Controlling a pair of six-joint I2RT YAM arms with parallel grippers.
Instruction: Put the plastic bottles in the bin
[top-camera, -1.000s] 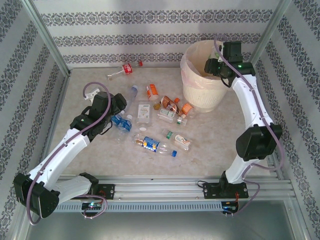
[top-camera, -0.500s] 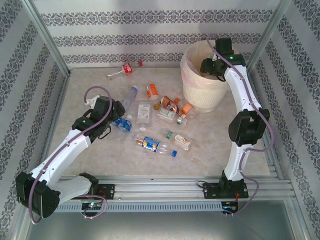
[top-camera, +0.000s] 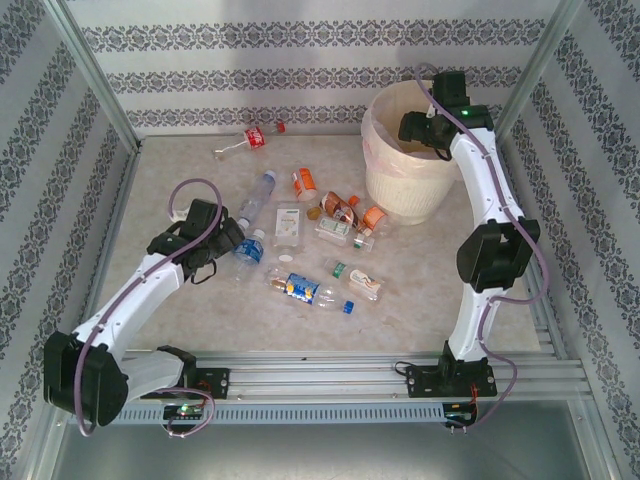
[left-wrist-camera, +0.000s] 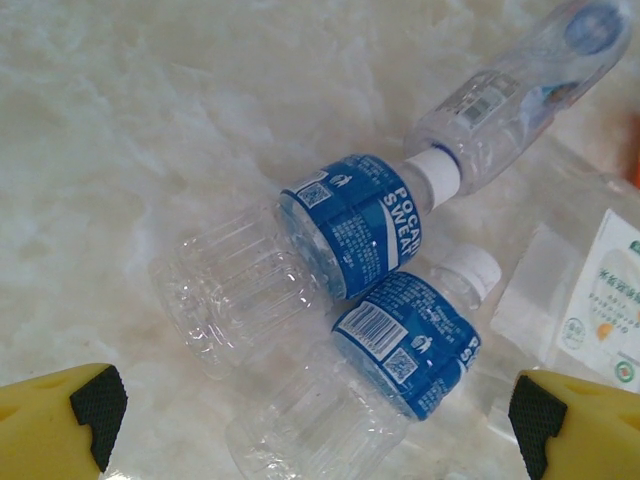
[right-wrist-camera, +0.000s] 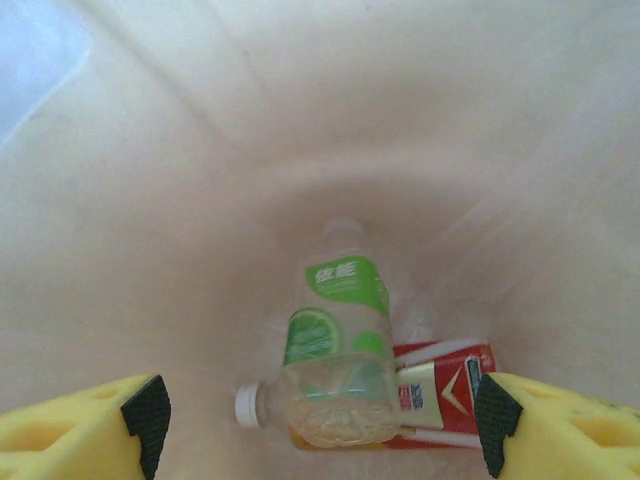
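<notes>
Drop step at far-right bin (top-camera: 400, 195): right gripper (right-wrist-camera: 320, 420) spread, empty, above green-labelled bottle (right-wrist-camera: 335, 350) lying inside. Left gripper (left-wrist-camera: 314, 412) wide over blue-labelled bottles (left-wrist-camera: 350, 235) at left. Next: lower, close on one.

Overhead camera sees the table (top-camera: 420, 275); wrist cameras look closely at bottles (left-wrist-camera: 350, 225) and into the bin (top-camera: 405, 195).

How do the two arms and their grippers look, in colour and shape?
The left arm and right arm have white links and bulky black joints. A purple cable runs along each. The left gripper and right gripper have yellow fingers tipped with black pads.
</notes>
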